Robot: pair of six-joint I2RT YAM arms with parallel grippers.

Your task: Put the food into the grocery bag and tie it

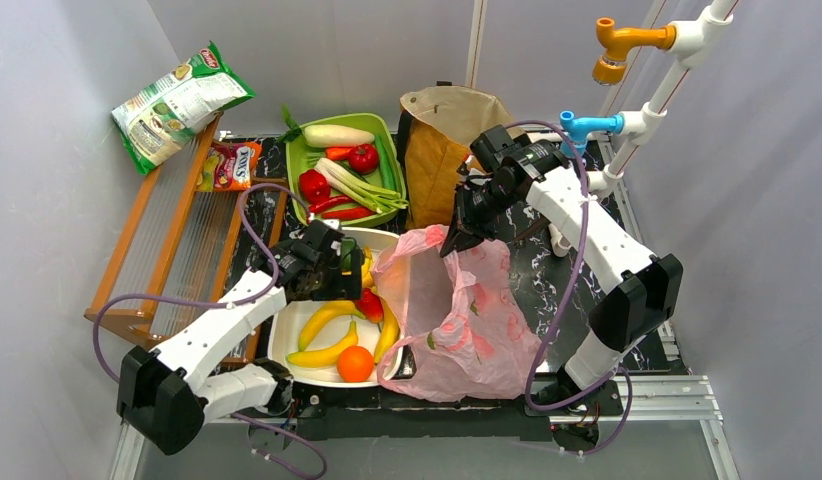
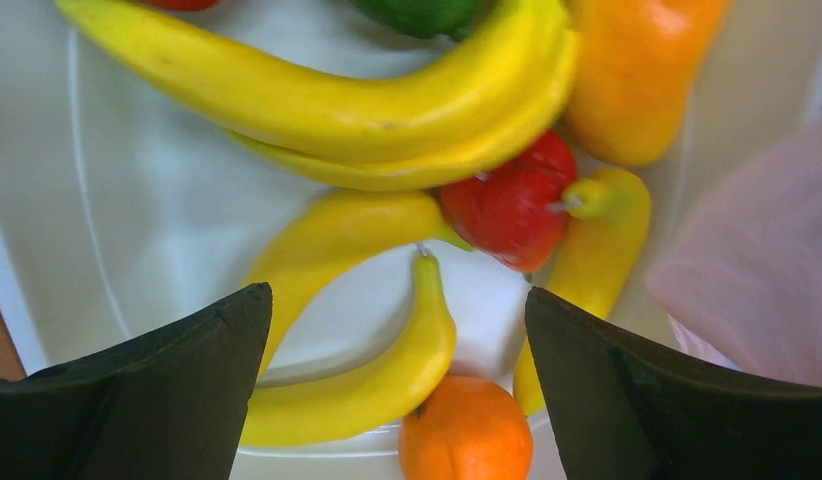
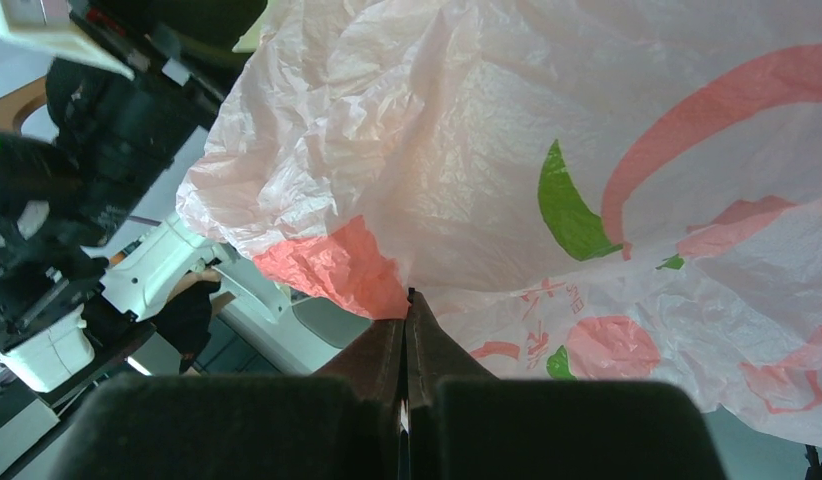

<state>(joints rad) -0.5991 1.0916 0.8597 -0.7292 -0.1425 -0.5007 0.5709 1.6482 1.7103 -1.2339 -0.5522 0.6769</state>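
The pink grocery bag [image 1: 467,320] lies open right of the white tray [image 1: 287,330]. My right gripper [image 1: 455,240] is shut on the bag's rim and holds it up; in the right wrist view the jaws pinch the plastic [image 3: 547,150] at their tips [image 3: 408,300]. The food lies in the tray: yellow bananas [image 1: 327,318], an orange [image 1: 355,364] and a red piece [image 1: 369,303]. My left gripper [image 1: 337,265] is open and empty above the tray's far end. In the left wrist view a banana [image 2: 387,375], the orange [image 2: 467,435] and the red piece [image 2: 512,205] lie below the spread fingers [image 2: 167,380].
A green basket [image 1: 392,160] with radish, leeks and red peppers stands behind the tray. A brown paper bag [image 1: 437,140] stands behind the pink bag. A wooden rack [image 1: 177,250] with snack packets is at the left. Pipes with taps rise at the back right.
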